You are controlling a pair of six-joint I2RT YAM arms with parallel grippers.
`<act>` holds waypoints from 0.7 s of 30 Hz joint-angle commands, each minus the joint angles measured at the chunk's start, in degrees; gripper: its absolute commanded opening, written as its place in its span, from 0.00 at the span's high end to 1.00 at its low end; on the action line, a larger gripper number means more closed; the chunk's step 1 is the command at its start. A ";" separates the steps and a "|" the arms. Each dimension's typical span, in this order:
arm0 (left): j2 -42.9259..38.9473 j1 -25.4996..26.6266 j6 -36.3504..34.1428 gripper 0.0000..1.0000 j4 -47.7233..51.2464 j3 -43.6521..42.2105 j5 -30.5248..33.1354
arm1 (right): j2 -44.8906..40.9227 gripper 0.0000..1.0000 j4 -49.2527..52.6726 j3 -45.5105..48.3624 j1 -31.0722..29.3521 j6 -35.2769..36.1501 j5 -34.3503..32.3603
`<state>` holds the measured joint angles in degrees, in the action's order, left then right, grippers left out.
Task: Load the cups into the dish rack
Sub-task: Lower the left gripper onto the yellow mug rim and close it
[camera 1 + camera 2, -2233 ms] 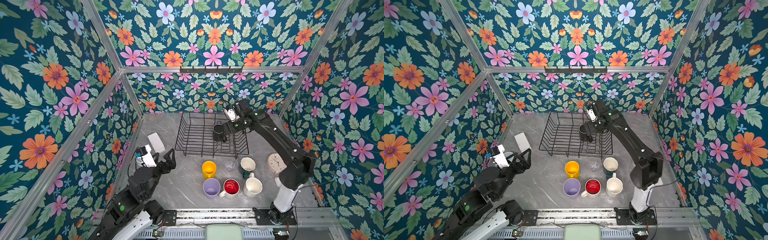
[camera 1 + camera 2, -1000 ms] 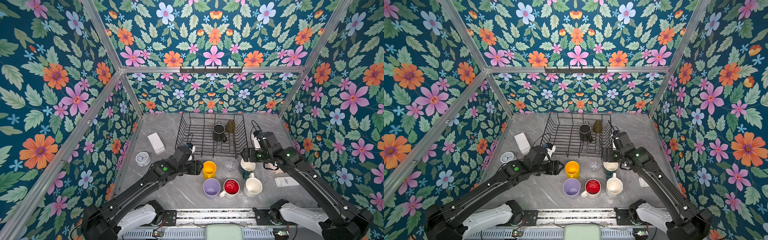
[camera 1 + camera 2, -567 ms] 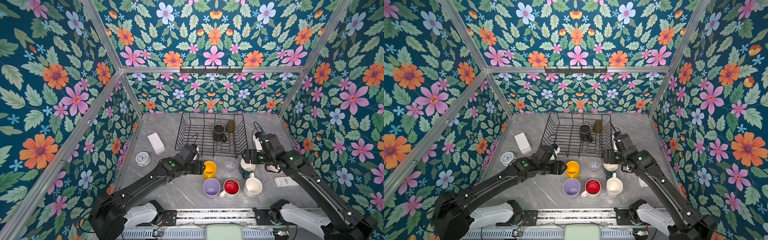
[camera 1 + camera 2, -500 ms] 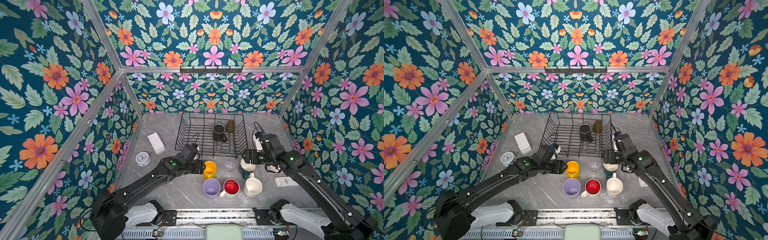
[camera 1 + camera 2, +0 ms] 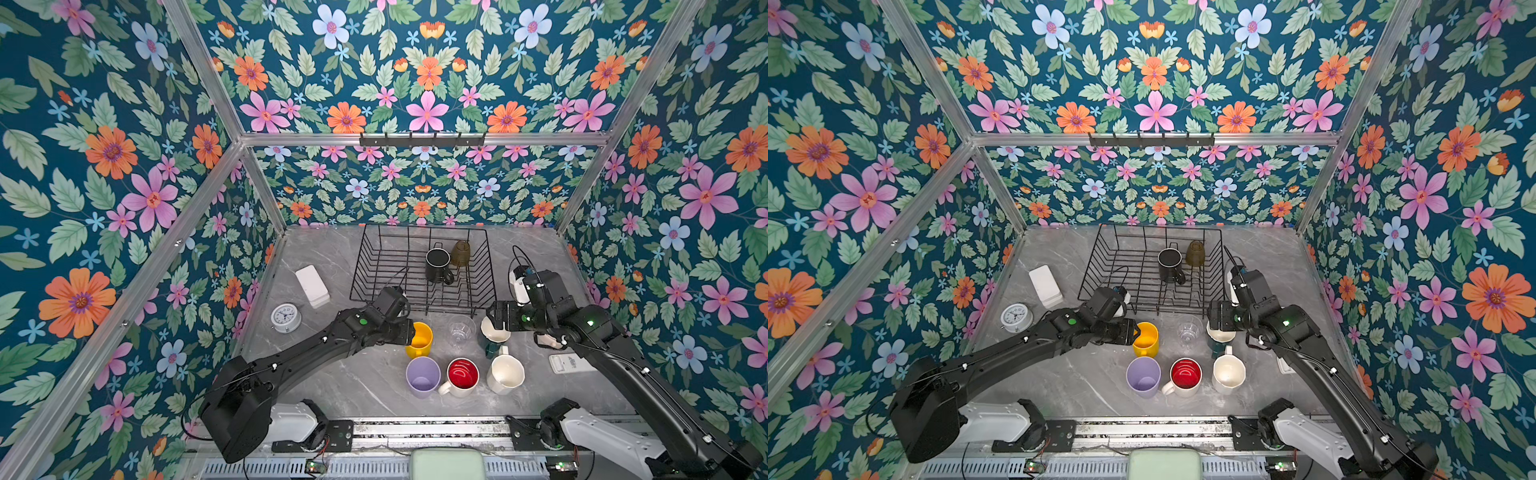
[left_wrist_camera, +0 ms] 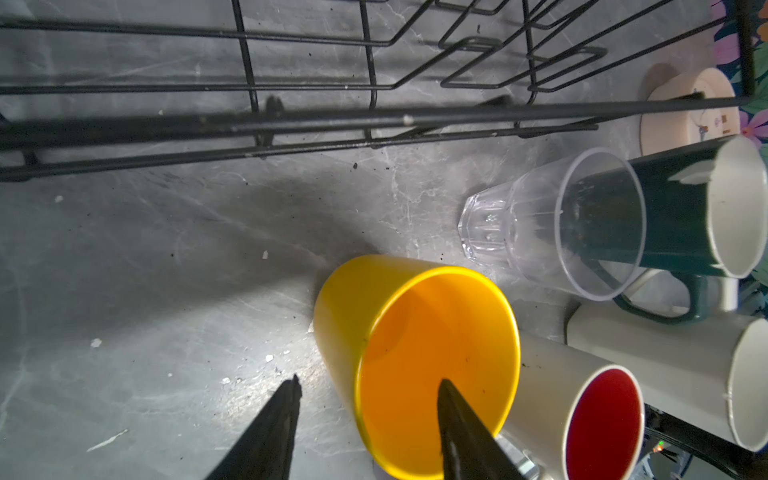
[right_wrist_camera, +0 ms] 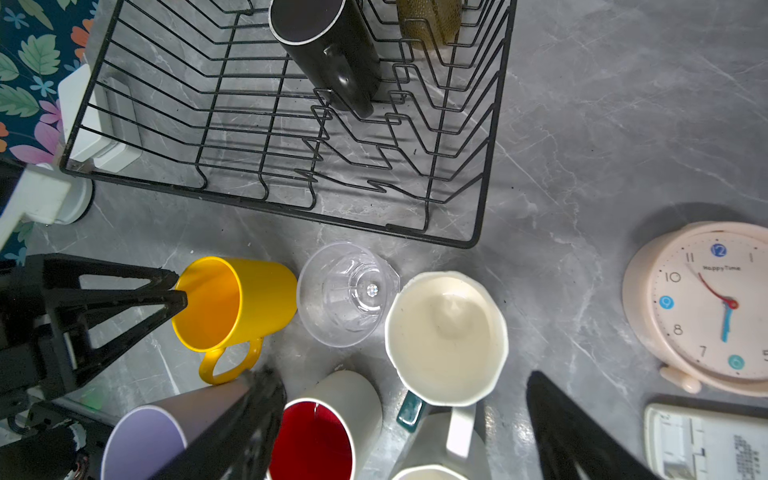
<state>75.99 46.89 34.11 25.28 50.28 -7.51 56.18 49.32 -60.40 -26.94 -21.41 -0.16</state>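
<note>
Your left fingers [image 6: 266, 428] half-spread astride yellow mug [image 6: 415, 332] rim, mid-bench before dish rack [image 5: 424, 227]; off-centre pinch could tip it into clear glass [image 6: 552, 224]. Right fingers [image 7: 573, 432] wide apart over dark green mug [image 7: 446, 336].

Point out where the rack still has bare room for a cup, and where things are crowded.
The dish rack's half nearer the white box is bare, up to the black mug. That mug and the amber tumbler stand among the dividers. Crowded: the table before the rack, packed from yellow mug to cream mug.
</note>
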 commanded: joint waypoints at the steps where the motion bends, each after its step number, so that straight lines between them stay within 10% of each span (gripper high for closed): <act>1: 0.83 0.22 -0.71 0.46 -0.93 0.21 1.37 | -0.11 0.09 -0.10 0.10 -0.06 0.32 0.10; 21: 5.48 0.46 0.08 0.59 -3.02 0.74 3.91 | 0.24 0.09 -1.38 1.09 -0.10 1.28 0.16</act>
<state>81.14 47.24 34.22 23.35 50.61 -3.95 56.36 49.30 -59.33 -26.94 -20.73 -0.14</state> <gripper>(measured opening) 0.418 0.906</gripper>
